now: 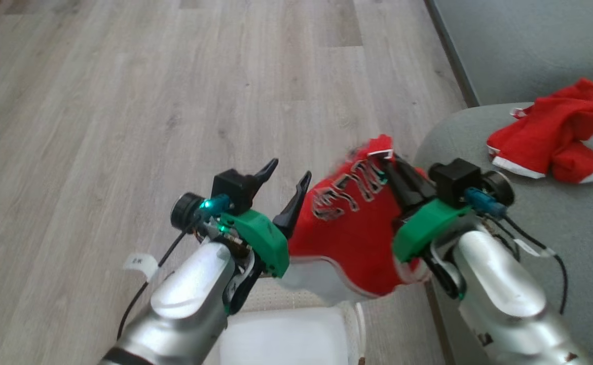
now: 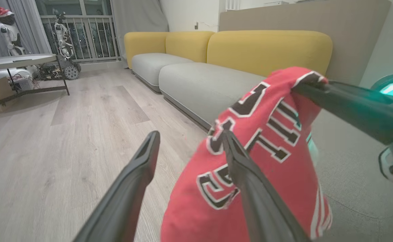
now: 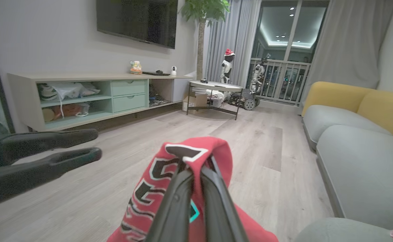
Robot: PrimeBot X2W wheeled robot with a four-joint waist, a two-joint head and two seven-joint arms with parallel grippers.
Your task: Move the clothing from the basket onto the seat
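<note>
My right gripper [image 1: 385, 163] is shut on the top fold of the red jersey [image 1: 349, 233] with black white-outlined letters. The jersey hangs in the air, just left of the seat's rounded edge. The right wrist view has the shut gripper [image 3: 192, 168] pinching the jersey [image 3: 149, 191]. To the jersey's left my left gripper [image 1: 290, 173] stands open with nothing between its fingers; it is open in its own view [image 2: 190, 135] too, beside the jersey [image 2: 270, 174]. The plain red garment [image 1: 550, 134] lies crumpled on the grey-green seat [image 1: 529, 218]. Part of the cream basket [image 1: 271, 300] shows under my arms.
Pale wood floor [image 1: 149, 101] stretches to the left and ahead. A long grey sofa with yellow backs [image 2: 267, 47] runs along the wall. Far off stand a round side table [image 3: 215, 86], a low TV cabinet [image 3: 99, 97] and two small robots by the window.
</note>
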